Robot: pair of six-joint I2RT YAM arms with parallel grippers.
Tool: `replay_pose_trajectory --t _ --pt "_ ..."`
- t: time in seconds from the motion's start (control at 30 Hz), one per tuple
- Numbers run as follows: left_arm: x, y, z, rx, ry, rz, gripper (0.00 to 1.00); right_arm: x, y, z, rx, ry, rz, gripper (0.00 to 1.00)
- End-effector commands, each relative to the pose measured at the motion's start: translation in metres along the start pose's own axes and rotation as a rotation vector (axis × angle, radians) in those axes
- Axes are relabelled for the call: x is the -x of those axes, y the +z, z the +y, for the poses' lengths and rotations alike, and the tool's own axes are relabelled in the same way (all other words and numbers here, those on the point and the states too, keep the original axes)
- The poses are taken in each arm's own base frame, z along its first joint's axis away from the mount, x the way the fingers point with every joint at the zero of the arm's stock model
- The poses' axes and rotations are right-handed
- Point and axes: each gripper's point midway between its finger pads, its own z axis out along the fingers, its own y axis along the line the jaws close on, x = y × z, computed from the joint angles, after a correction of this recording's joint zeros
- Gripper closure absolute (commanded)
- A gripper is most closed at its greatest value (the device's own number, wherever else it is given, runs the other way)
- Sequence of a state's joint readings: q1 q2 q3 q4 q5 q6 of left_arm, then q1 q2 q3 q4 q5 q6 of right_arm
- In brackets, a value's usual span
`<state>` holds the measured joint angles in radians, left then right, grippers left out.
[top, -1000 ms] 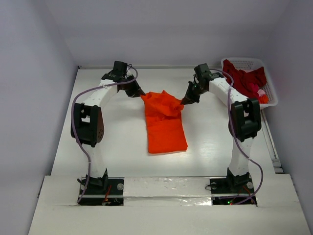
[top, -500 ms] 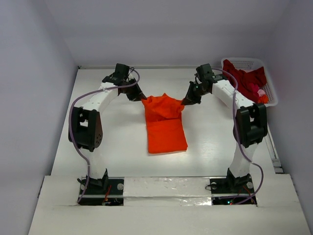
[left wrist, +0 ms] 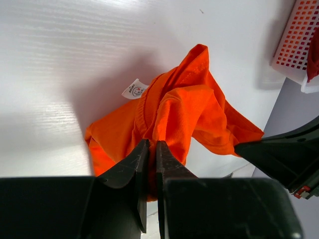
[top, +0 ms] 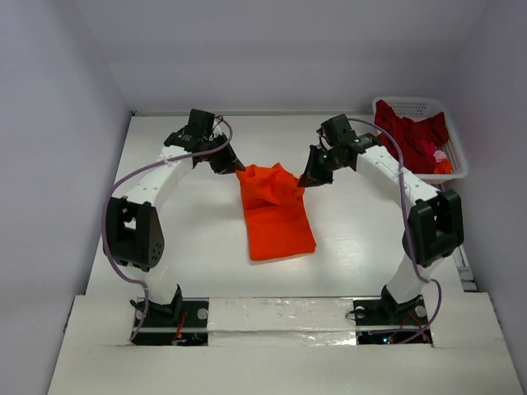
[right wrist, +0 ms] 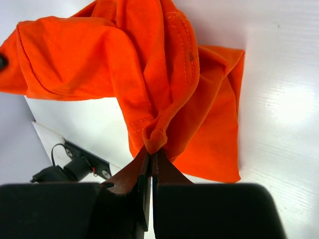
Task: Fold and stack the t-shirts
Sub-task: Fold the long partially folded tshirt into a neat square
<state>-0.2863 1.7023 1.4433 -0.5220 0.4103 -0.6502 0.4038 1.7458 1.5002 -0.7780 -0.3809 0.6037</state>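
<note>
Two claws (top: 237,169) (top: 303,182) nearer, one orange t-shirt (top: 278,224)

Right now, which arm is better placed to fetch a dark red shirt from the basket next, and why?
Probably right: the right gripper sits nearest the basket at the far right; the left gripper is across the orange t-shirt. Both grip it and must release first.

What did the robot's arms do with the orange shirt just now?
Left gripper and right gripper, still shut on the far edge of the orange t-shirt, drew it slightly nearer the robot. Its near half and the basket of dark red t-shirts stayed put.
</note>
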Motion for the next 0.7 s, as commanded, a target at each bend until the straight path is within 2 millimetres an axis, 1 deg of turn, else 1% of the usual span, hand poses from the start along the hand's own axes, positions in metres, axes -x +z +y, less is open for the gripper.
replay_pose_trajectory --t 0.0,0.1,0.23,0.27,0.37,0.5,0.67 --pt "-0.006 -0.020 -0.004 -0.010 0.031 -0.026 1.00 -0.004 -0.014 0.006 0.016 -0.037 -0.034 1.00" --pt "-0.012 -0.023 0.000 -0.004 0.033 -0.016 1.00 -0.009 -0.016 0.005 0.017 -0.036 -0.030 1.00" --pt "-0.015 -0.029 0.003 0.012 0.046 -0.022 1.00 -0.013 -0.022 0.004 0.018 -0.035 -0.035 1.00" --pt "-0.018 -0.031 0.001 0.007 0.056 -0.021 1.00 -0.015 -0.026 0.005 0.023 -0.035 -0.038 1.00" --pt "-0.021 -0.037 0.002 0.009 0.059 -0.031 1.00 -0.019 -0.032 0.006 0.029 -0.035 -0.042 1.00" --pt "-0.025 -0.044 0.001 0.000 0.055 -0.039 1.00 -0.020 -0.037 0.008 0.037 -0.034 -0.047 1.00" --pt "-0.025 -0.050 -0.001 -0.009 0.054 -0.054 1.00 -0.022 -0.038 0.008 0.043 -0.030 -0.050 1.00"
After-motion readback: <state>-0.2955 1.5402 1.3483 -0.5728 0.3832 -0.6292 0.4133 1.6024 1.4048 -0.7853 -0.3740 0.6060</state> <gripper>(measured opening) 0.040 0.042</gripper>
